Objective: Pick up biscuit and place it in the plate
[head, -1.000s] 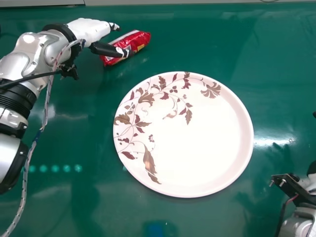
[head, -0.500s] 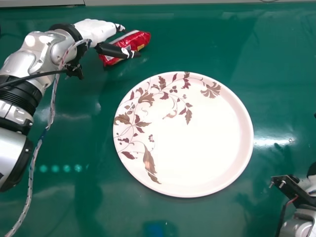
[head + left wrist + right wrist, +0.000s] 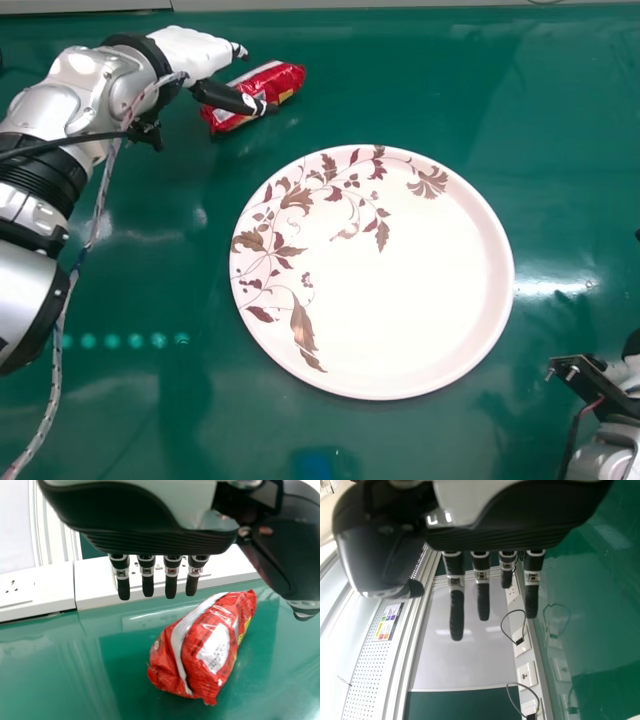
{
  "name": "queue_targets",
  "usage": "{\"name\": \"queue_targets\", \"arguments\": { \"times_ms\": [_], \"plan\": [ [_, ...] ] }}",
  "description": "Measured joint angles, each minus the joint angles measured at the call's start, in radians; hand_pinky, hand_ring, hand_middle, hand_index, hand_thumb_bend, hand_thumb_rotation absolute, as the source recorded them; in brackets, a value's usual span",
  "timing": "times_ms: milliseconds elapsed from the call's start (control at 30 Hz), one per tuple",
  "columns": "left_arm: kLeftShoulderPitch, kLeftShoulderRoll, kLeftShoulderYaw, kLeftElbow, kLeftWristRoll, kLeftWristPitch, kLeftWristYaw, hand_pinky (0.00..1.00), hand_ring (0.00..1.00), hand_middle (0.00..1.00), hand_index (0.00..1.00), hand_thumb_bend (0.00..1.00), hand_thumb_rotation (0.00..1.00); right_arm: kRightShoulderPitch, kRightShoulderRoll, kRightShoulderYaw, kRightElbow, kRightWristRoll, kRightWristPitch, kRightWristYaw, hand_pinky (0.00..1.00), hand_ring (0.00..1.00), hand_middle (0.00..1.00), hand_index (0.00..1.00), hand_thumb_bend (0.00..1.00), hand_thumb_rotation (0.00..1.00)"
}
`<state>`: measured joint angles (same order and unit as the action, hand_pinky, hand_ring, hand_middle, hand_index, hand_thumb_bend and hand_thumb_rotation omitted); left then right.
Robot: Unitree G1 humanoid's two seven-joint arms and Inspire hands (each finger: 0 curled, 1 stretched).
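Observation:
My left hand (image 3: pixel 195 52) is at the upper left in the head view, open, its thumb in front of the red biscuit packet (image 3: pixel 270 93) and its fingers by the packet's far left side. In the left wrist view the biscuit packet (image 3: pixel 205 647) lies on the table beside the left hand (image 3: pixel 147 580), whose fingers are straight and hold nothing. The white plate (image 3: pixel 420 290) with brown leaf patterns lies nearer and to the right of the packet, bare. The right hand (image 3: pixel 455 595) has relaxed, straight fingers and nothing in them.
The glossy green table (image 3: pixel 560 120) surrounds plate and packet. Part of the right arm (image 3: pixel 610 440) is at the lower right in the head view. A white ledge (image 3: pixel 95 587) runs along the table's edge. Wall sockets with cable loops (image 3: pixel 525 675) appear in the right wrist view.
The left hand first shifted a little right along the packet, then drew back slightly left. The packet and plate have stayed in place, and the right arm keeps still.

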<state>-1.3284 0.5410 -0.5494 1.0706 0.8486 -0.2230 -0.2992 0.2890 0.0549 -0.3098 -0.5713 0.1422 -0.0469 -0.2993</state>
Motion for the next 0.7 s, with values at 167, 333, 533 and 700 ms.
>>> {"name": "queue_targets", "arguments": {
  "times_ms": [167, 333, 533, 700],
  "plan": [
    [-0.024, -0.03, -0.022, 0.035, 0.011, 0.025, 0.0, 0.96, 1.0, 1.0, 1.0, 1.0, 0.58, 0.001, 0.0, 0.0, -0.001, -0.001, 0.0, 0.002, 0.67, 0.75, 0.76, 0.49, 0.5, 0.14],
    [-0.055, -0.049, -0.052, 0.074, 0.034, 0.043, -0.001, 0.98, 1.0, 1.0, 1.0, 1.0, 0.58, 0.002, 0.0, 0.001, -0.004, -0.001, 0.0, 0.003, 0.66, 0.75, 0.76, 0.49, 0.5, 0.14],
    [-0.071, -0.076, -0.085, 0.122, 0.053, 0.056, -0.004, 0.99, 1.0, 1.0, 1.0, 1.0, 0.56, 0.007, 0.001, 0.002, -0.005, -0.001, -0.001, 0.005, 0.67, 0.75, 0.76, 0.49, 0.5, 0.14],
    [-0.077, -0.099, -0.095, 0.158, 0.052, 0.072, -0.002, 1.0, 1.0, 1.0, 1.0, 1.0, 0.53, 0.01, 0.002, 0.002, -0.01, -0.001, 0.0, 0.005, 0.69, 0.77, 0.77, 0.49, 0.5, 0.14]
  ]
}}
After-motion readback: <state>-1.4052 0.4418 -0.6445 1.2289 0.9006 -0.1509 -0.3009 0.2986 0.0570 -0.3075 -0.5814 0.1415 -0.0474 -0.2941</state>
